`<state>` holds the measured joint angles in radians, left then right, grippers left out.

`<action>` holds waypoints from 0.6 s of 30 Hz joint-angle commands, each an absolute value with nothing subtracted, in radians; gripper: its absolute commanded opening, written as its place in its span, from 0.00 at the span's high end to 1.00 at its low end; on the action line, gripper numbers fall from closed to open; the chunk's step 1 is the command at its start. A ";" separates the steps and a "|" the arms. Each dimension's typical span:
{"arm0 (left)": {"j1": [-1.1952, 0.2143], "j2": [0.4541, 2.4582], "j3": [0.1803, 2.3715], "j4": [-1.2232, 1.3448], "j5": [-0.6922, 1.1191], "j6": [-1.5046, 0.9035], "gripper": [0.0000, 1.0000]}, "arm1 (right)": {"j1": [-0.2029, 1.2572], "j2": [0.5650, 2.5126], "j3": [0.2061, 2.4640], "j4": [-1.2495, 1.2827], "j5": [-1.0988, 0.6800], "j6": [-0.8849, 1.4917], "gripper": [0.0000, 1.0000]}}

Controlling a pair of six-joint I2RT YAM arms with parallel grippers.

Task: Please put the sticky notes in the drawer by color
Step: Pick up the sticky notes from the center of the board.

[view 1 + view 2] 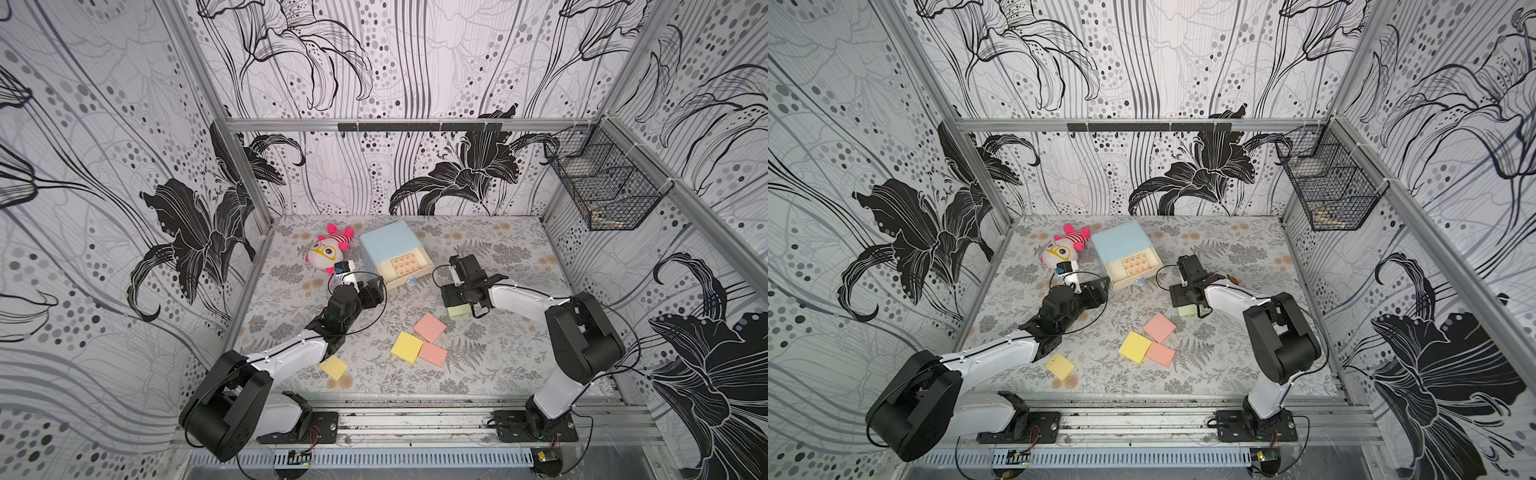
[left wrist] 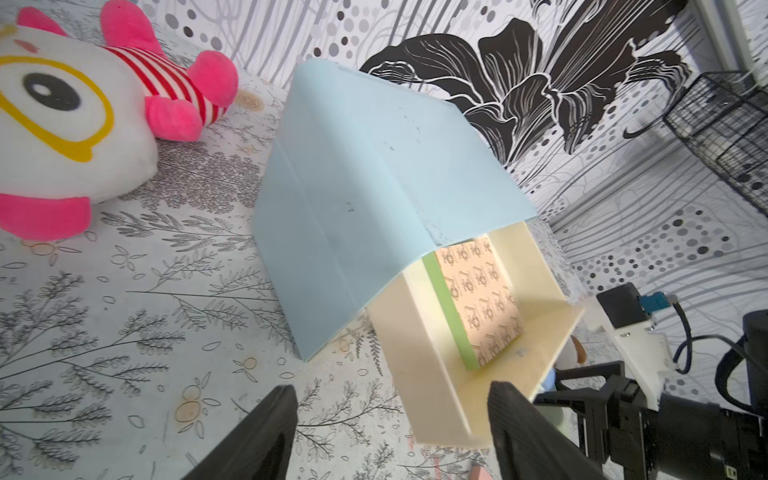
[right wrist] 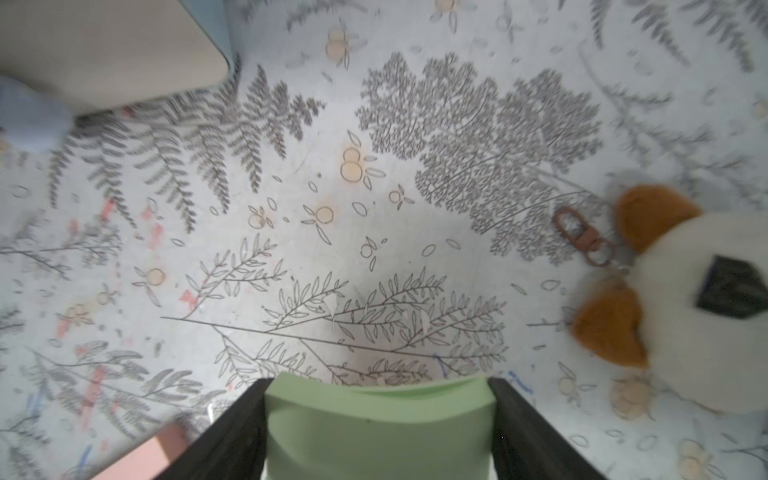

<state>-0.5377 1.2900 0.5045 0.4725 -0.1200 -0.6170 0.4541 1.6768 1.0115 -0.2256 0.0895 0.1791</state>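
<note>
A light green pad [image 3: 374, 428] sits pinched between the two black fingers of the right tool [image 3: 380, 386]. It bows slightly under the squeeze and is low over the counter [image 1: 498, 353]; whether it touches the surface cannot be told. In a top view it lies at about four o'clock from the open drawer [image 1: 405, 268], the top one of the pale blue chest [image 1: 388, 245]. A second green pad [image 2: 478, 299] lies in that drawer with its patterned backing up.

The left tool [image 2: 390, 386] is spread and empty, at about eight o'clock from the drawer, close to its front corner.

At six o'clock lie a pink pad [image 1: 429, 327], another pink pad [image 1: 433, 354] and a yellow pad [image 1: 406, 346], close together. A second yellow pad [image 1: 333, 367] lies apart at seven o'clock.

The step appears to be moving the held pad into the drawer. It would go best lifted clear of the cream front wall, carried toward ten o'clock, lowered flat onto its green twin, then released. Squeezing harder would likely buckle it. The right arm should keep clear of the left tool.
</note>
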 commanded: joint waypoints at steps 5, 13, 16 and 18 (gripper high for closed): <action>-0.608 1.258 0.530 0.578 -0.094 -0.685 0.21 | 0.422 1.543 1.018 -0.227 0.015 0.232 0.17; -0.699 1.274 0.569 0.671 -0.036 -0.705 0.16 | 0.404 1.457 1.055 -0.193 -0.037 0.308 0.17; -0.732 1.332 0.616 0.734 0.063 -0.703 0.09 | 0.398 1.432 1.067 -0.172 -0.080 0.340 0.17; -0.750 1.391 0.653 0.786 0.135 -0.720 0.06 | 0.396 1.417 1.078 -0.167 -0.103 0.352 0.17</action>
